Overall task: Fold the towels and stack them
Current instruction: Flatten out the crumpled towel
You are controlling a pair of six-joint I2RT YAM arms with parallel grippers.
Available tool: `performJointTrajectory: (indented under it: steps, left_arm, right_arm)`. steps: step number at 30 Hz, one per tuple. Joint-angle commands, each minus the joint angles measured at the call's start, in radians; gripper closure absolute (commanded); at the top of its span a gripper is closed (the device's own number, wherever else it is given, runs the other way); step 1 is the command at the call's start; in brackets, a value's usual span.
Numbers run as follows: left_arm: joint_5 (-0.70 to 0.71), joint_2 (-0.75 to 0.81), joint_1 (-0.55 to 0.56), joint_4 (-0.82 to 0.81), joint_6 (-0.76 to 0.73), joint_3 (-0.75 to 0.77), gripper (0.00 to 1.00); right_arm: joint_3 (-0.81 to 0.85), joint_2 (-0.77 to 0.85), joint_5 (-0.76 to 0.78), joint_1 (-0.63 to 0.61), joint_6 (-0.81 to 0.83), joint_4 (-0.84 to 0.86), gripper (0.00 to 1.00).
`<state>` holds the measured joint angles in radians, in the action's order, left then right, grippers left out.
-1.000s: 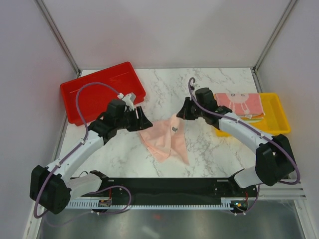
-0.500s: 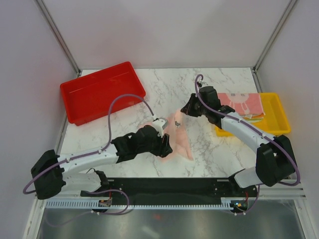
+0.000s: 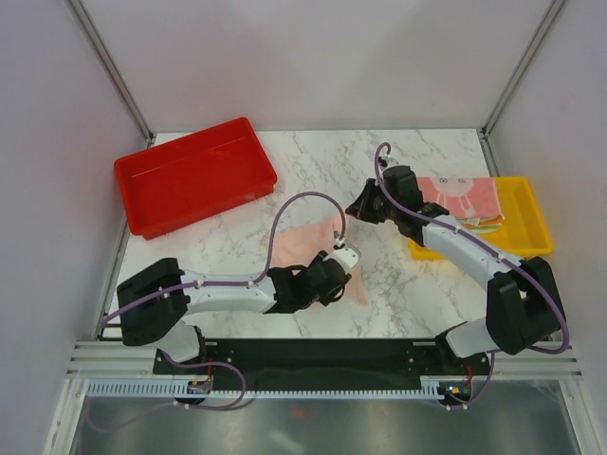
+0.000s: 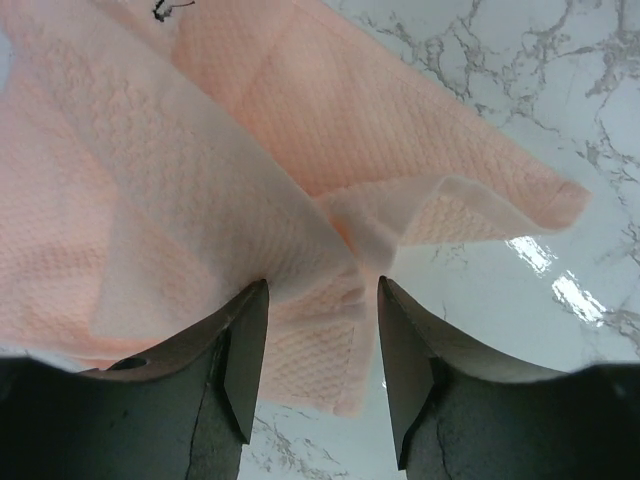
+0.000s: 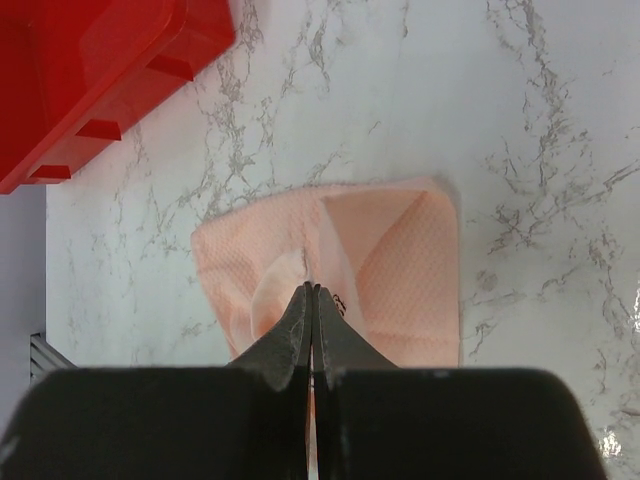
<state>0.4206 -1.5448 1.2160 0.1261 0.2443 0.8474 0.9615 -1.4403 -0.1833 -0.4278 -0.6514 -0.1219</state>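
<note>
The left gripper (image 4: 322, 292), low with jaws spread, has a rumpled corner of the peach-pink towel (image 4: 200, 150) just ahead between them — the cloth fanning away ahead and leftward — while the right gripper (image 5: 312, 292), pressed together on a raised part of the towel, hangs well above, so the left is nearer the table.

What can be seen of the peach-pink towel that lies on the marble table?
The peach-pink towel is a soft cloth with a fine waffle texture and a small dark mark near one edge. It lies on the marble table between the two arms. It is loosely folded, with overlapping layers and one corner turned over, and it is not yet a neat rectangle. The left gripper stands open over its near edge, with a raised fold between the fingers.
</note>
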Motion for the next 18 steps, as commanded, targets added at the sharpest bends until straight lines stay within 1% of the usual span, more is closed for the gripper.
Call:
performJointTrajectory:
  steps: [1, 8, 13, 18]
  left_arm:
    - [0.112, -0.053, 0.037, -0.029, -0.083, 0.05, 0.44]
    - [0.194, -0.101, 0.097, -0.034, -0.083, 0.055, 0.46]
    - [0.214, -0.113, 0.105, -0.034, -0.082, 0.056, 0.46]
    - [0.225, -0.161, 0.106, -0.036, -0.091, 0.068, 0.49]
  right_arm:
    - [-0.007, 0.023, -0.028, 0.017, -0.01, 0.044, 1.0]
    - [-0.021, 0.031, -0.047, 0.041, -0.01, 0.051, 1.0]
    - [-0.027, 0.034, -0.05, 0.047, -0.014, 0.051, 1.0]
    - [-0.035, 0.037, -0.053, 0.05, -0.019, 0.053, 1.0]
